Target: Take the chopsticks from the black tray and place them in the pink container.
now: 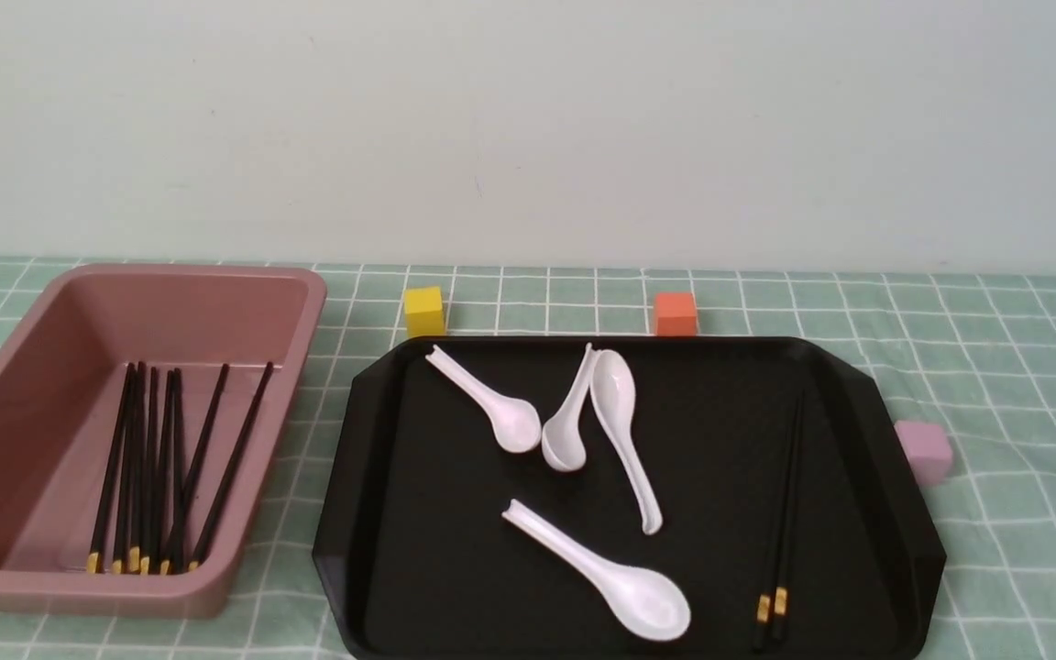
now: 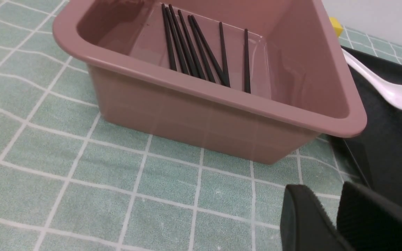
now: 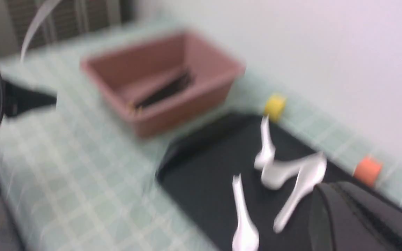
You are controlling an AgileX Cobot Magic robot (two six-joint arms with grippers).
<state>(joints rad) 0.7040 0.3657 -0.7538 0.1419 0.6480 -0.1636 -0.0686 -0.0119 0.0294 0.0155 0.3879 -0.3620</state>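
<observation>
Two black chopsticks [image 1: 785, 513] with yellow bands lie side by side at the right of the black tray [image 1: 455, 568]. Several more chopsticks [image 1: 157, 467] rest in the pink container [image 1: 24, 367] at the left. Neither gripper shows in the front view. In the left wrist view my left gripper [image 2: 330, 198] hovers open and empty over the cloth, just in front of the pink container [image 2: 201, 115] and beside the tray's edge [image 2: 379, 139]. The blurred right wrist view shows my right gripper [image 3: 340, 195] shut and empty above the tray [image 3: 201, 164].
Several white spoons [image 1: 491, 403] lie across the middle of the tray. A yellow cube [image 1: 424, 312] and an orange cube [image 1: 675, 313] stand behind the tray. A pale pink cube [image 1: 924, 451] sits at its right edge. A green checked cloth [image 1: 1023, 367] covers the table.
</observation>
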